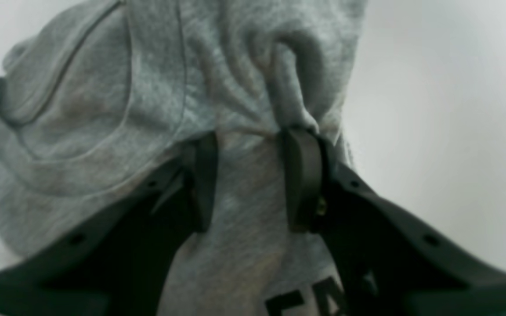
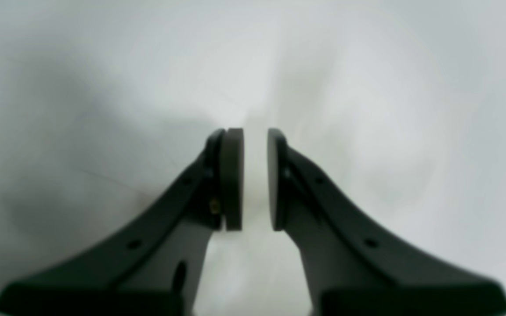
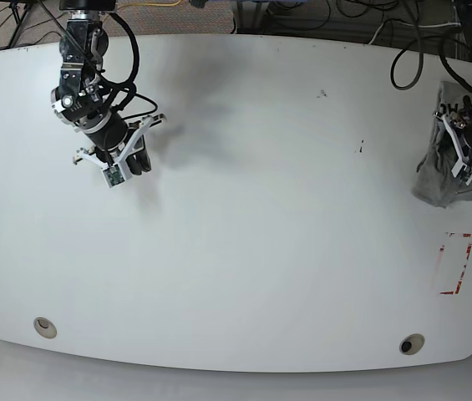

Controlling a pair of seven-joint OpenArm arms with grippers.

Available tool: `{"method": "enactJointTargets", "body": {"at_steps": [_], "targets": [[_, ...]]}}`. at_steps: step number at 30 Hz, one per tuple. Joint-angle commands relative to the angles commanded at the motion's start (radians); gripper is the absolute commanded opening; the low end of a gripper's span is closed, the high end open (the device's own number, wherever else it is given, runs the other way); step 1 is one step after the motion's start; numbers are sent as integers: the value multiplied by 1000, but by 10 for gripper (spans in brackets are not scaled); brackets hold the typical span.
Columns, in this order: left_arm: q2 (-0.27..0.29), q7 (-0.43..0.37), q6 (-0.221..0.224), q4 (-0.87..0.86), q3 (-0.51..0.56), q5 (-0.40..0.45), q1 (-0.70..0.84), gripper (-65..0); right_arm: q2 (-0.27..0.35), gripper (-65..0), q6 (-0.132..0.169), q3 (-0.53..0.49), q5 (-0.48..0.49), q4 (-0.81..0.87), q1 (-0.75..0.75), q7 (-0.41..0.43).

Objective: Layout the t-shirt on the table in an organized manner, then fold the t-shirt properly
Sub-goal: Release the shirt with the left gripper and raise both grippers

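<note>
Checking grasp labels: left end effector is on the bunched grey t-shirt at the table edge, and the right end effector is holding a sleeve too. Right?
Not quite. The left end effector is on the bunched t-shirt at the table edge, but the right end effector holds nothing: the right wrist view shows its pads slightly apart with only bare white table between them.

Base view: overhead, whole tabletop point(image 3: 244, 209). Wrist views: close behind own fingers point(image 1: 301, 175), facing tabletop; left shares t-shirt point(image 1: 103, 109) with base
</note>
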Motion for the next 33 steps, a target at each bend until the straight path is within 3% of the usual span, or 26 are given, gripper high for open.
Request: {"method": "enactJointTargets", "body": {"at_steps": [5,11,14,18,21,24,29,32,33], "targets": [[-37,0,0,-2,-6,0,2,-413,0,-555,14,2,-2,35,-12,0],[-38,38,0,60,-115,-2,0,-413,0,-555,14,-5,-2,80,-37,0],[-3,100,0,153,-130,-2,-34,-413,0,-555,14,-5,-5,101,-38,2],[52,121,0,270,-132,6,-58,-413,0,-555,14,-6,-11,106,-38,18],[130,60,0,361,-129,21,-55,-413,0,-555,5,-5,-14,95,-44,98],[247,-66,0,420,-107,97,-38,-413,2,-555,0,-2,-60,52,-66,238],[381,-255,0,462,-32,183,17,-413,-11,-555,0,17,-172,-17,-100,431],[440,-328,0,466,-14,190,55,-413,-43,-555,0,61,-175,-41,-124,489],[474,-376,28,473,-6,190,86,-413,-68,-555,9,94,-176,-43,-140,502]]}}
